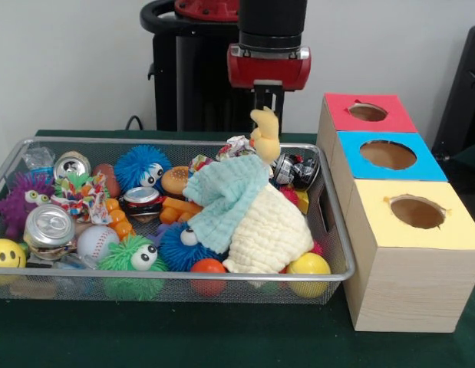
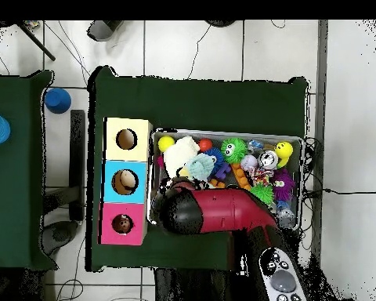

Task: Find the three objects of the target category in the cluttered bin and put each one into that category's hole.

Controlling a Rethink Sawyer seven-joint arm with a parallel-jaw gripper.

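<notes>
The wire mesh bin [image 1: 176,277] is full of toys, and it also shows in the overhead view [image 2: 226,133]. My gripper [image 1: 268,106] hangs over the bin's back right part, shut on the top of a pale tan-yellow plush animal [image 1: 265,139]. The plush hangs upright just above the clutter. A light blue waffle cloth [image 1: 225,195] lies below it on a cream cloth [image 1: 268,230]. In the overhead view the red arm [image 2: 215,212] hides the gripper and most of the plush. No other plush animal shows in the bin.
Three hole boxes stand right of the bin: red top [image 1: 341,115], blue top [image 1: 352,161], yellow top [image 1: 375,222]. The bin holds spiky balls in blue [image 1: 141,167], green [image 1: 133,261] and purple [image 1: 22,201], cans [image 1: 49,228] and a yellow ball [image 1: 308,268].
</notes>
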